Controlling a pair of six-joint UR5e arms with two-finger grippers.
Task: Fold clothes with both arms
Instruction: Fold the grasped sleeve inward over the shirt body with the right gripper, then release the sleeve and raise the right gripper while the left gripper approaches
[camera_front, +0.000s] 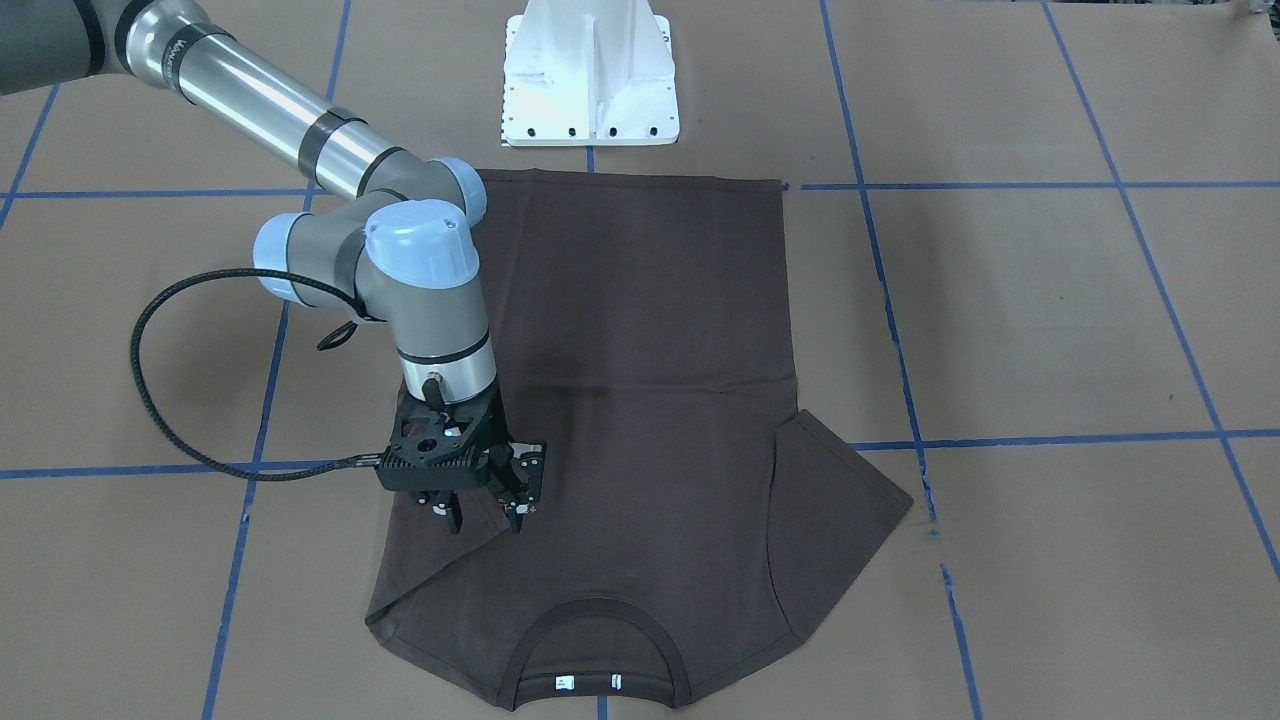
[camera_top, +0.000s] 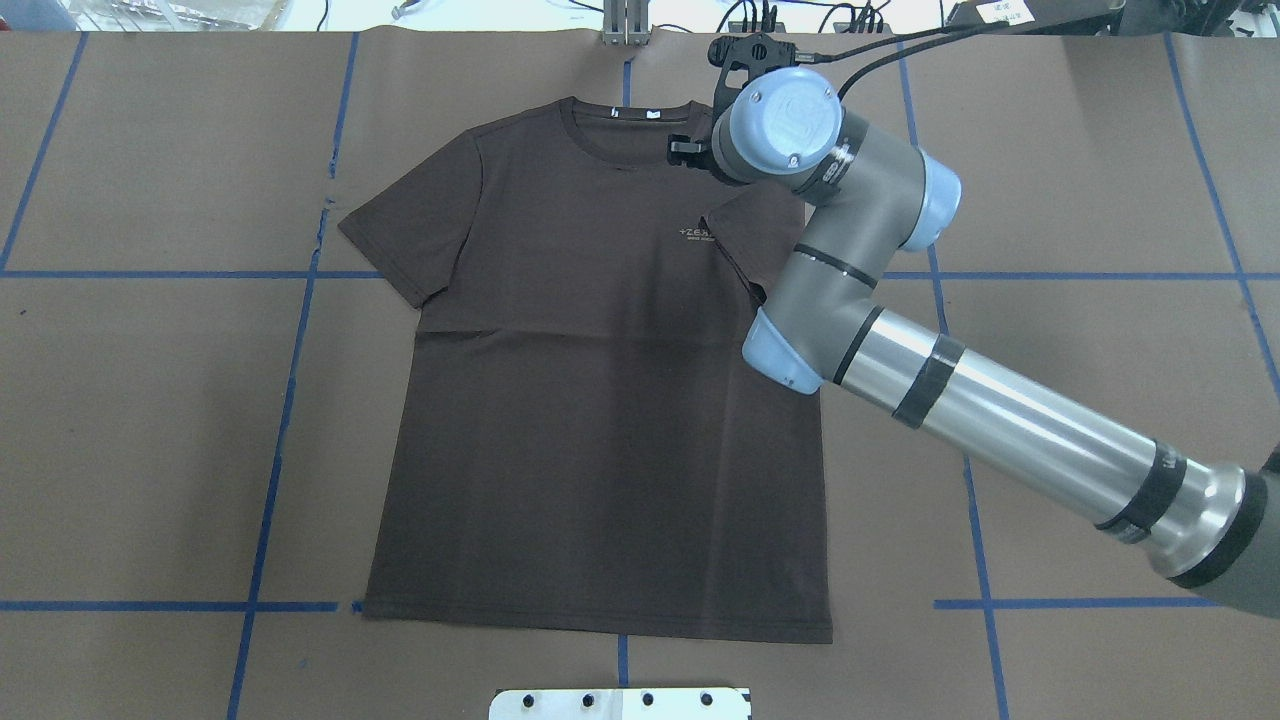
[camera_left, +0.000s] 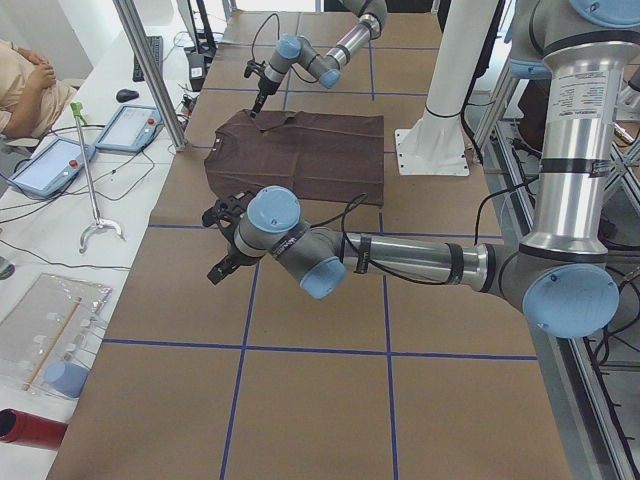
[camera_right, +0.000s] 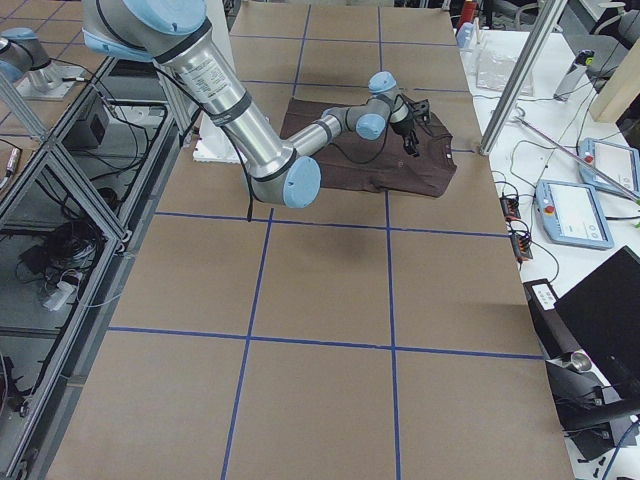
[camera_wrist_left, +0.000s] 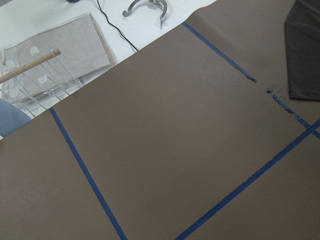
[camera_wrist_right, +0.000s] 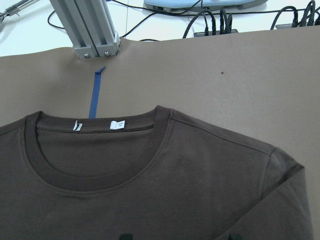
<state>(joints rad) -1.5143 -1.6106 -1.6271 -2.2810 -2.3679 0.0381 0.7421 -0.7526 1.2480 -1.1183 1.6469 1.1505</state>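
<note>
T-shirt (camera_front: 640, 330), dark brown, lies flat and front up on the paper-covered worktop (camera_front: 1050, 320), straight in front of the white pedestal (camera_front: 590, 80). Hem is next to the pedestal. The collar (camera_wrist_right: 95, 175) with white neck tags (camera_wrist_right: 116, 125) is at the end far from it. Its right sleeve (camera_front: 840, 500) is spread flat. Its left sleeve (camera_top: 735, 235) is folded in over the chest and covers the end of the pale lettering (camera_top: 697, 233). Over that fold, away from the pedestal, the right claw (camera_front: 483, 520) points down with fingers spread. Out to the pedestal's left, off the shirt, the left claw (camera_left: 217, 273) hangs over bare worktop, its fingers spread wide.
</note>
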